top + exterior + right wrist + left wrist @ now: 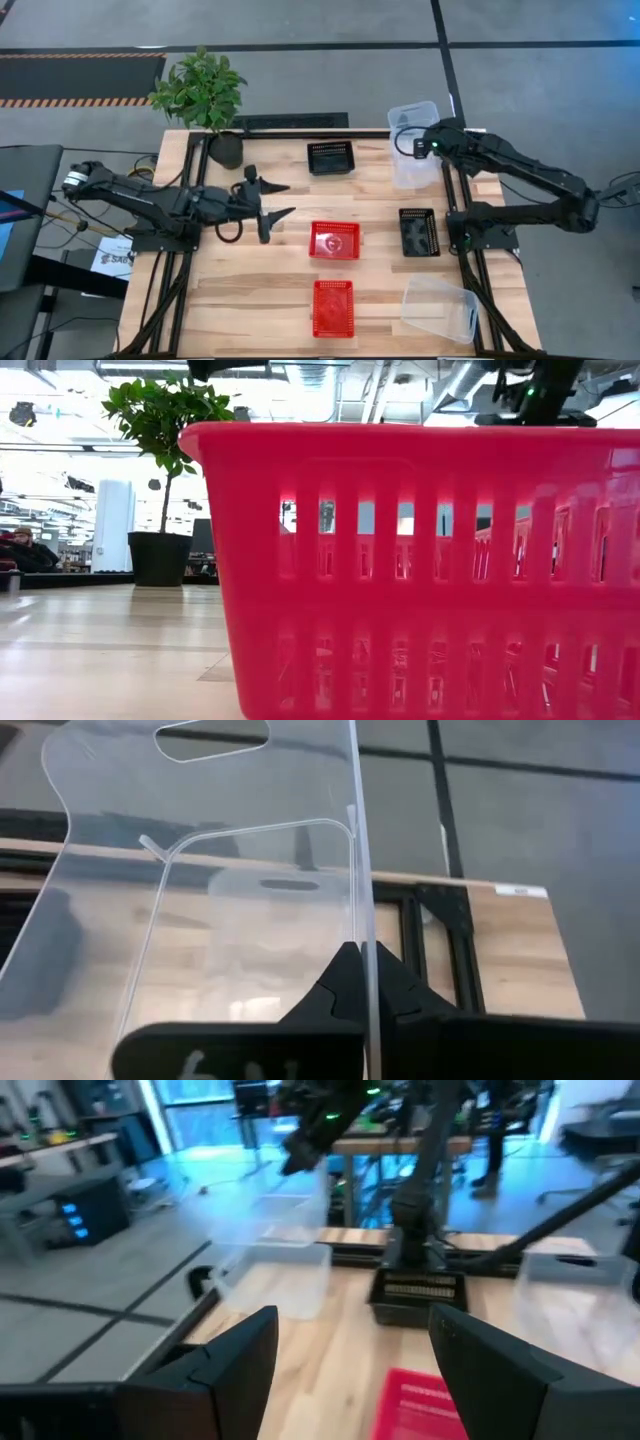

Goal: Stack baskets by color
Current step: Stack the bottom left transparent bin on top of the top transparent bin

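Pinching one wall of a clear bin [414, 122], the right end effector [424, 146] holds it above another clear bin [412, 168] at the surface's [260, 300] far right, seemingly for nesting. The left end effector [279, 199] hovers spread near a red basket [334, 240].

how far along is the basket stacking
Partly done, as far as the top view shows. The right gripper is shut on the wall of a clear bin, held above another clear bin. The left gripper is open and empty. Two red baskets, two black baskets and a third clear bin sit apart.
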Available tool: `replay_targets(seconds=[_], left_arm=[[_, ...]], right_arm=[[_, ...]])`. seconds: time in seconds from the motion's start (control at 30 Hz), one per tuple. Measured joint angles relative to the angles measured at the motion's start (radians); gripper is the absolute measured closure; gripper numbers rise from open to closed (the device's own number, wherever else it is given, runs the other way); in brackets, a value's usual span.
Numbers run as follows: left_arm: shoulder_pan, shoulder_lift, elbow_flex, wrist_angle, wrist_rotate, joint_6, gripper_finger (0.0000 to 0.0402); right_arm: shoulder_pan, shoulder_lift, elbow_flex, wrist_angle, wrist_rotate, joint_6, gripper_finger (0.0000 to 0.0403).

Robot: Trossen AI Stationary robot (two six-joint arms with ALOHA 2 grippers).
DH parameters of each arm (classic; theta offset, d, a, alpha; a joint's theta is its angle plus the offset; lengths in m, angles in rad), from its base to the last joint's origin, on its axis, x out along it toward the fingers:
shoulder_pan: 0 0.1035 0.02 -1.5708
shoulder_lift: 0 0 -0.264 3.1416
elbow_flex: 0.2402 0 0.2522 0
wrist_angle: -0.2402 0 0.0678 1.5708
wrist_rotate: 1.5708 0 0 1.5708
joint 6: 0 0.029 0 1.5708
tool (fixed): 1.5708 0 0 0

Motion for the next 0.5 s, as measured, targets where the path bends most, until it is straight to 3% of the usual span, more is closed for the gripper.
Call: replay_targets(seconds=[0.23, 0.5], left_arm=[[-0.007, -0.015, -0.044, 0.001, 0.026, -0.008, 0.0155], [-0.012, -0.015, -0.044, -0.007, 0.026, -0.006, 0.0155]], right_arm=[[-0.142, 0.062, -0.072, 0.061, -0.003, -0.03, 0.0399], [-0.258, 0.062, -0.185, 0.268, -0.194, -0.194, 0.0399]])
